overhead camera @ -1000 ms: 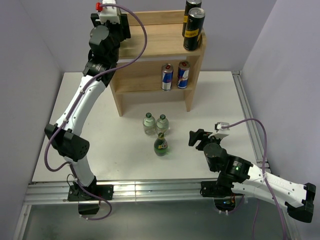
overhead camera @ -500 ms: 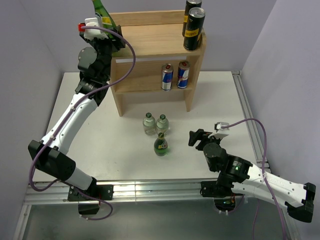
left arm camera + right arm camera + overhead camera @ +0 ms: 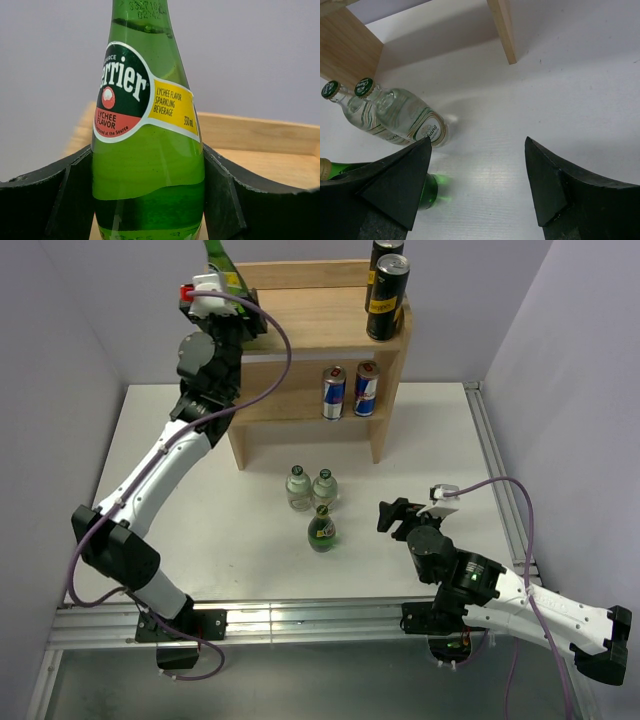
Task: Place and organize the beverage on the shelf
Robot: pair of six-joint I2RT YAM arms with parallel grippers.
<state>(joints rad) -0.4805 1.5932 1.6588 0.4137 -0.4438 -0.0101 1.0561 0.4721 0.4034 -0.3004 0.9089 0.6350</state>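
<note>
The left gripper (image 3: 148,165) is clamped on a green Perrier bottle (image 3: 145,100); both fingers (image 3: 45,200) press against the bottle's lower body, and the label faces the wrist camera. In the overhead view this gripper sits at the upper left of the frame, at the left end of the top tier of the shelf (image 3: 310,328), with the bottle neck projecting above the wrist. Whether the bottle base touches the tier cannot be determined. The shelf stands at the upper centre of the white table (image 3: 440,430). Two black cans (image 3: 386,302) stand close together at the right end of the top tier. Two blue-and-silver cans (image 3: 334,393) stand side by side on the lower tier, right of centre. In front of the shelf, two clear bottles with green caps (image 3: 297,488) stand touching, and a second green bottle (image 3: 321,528) stands just below them in the frame. The right gripper (image 3: 477,175) hovers over bare table right of these bottles, its fingers spread apart with nothing between them.
</note>
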